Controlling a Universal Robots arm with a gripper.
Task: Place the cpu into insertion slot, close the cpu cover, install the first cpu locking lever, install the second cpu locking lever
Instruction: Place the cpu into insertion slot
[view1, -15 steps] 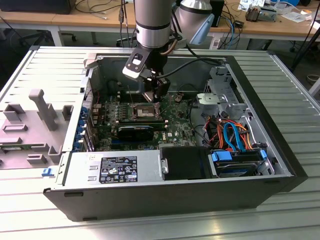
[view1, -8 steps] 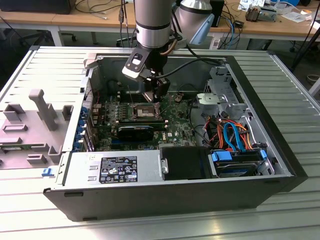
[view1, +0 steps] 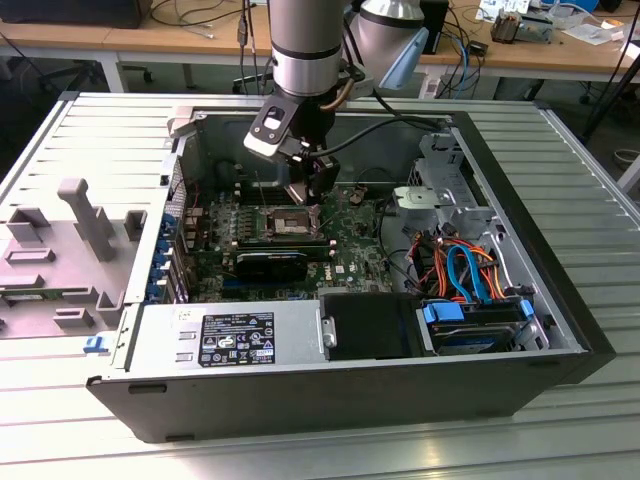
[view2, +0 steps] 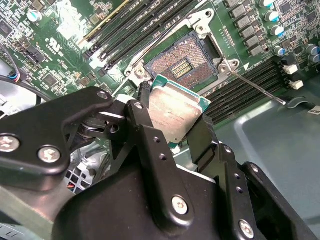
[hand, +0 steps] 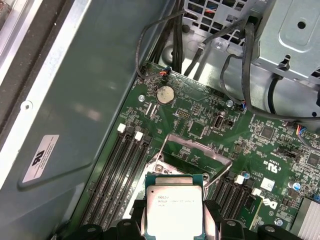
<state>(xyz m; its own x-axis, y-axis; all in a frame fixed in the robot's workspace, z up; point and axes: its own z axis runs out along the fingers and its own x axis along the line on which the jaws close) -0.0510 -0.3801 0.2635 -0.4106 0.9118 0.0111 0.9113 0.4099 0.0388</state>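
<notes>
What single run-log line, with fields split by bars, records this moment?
gripper: shut on cpu | cpu: held near insertion slot, not seated | cpu cover: open

In the second wrist view the fingers (view2: 146, 134) hide both side edges of the cpu (view2: 172, 112).

Arm (view1: 305, 50) hangs vertical over the far middle of the table (view1: 560, 170). Wrist (view1: 285, 125) is vertical and the jaws point down. The jaws are clamped on the cpu (view2: 175, 112), with one black finger (view2: 150, 145) against each of two opposite edges. The chip's metal top faces both wrist views.
</notes>
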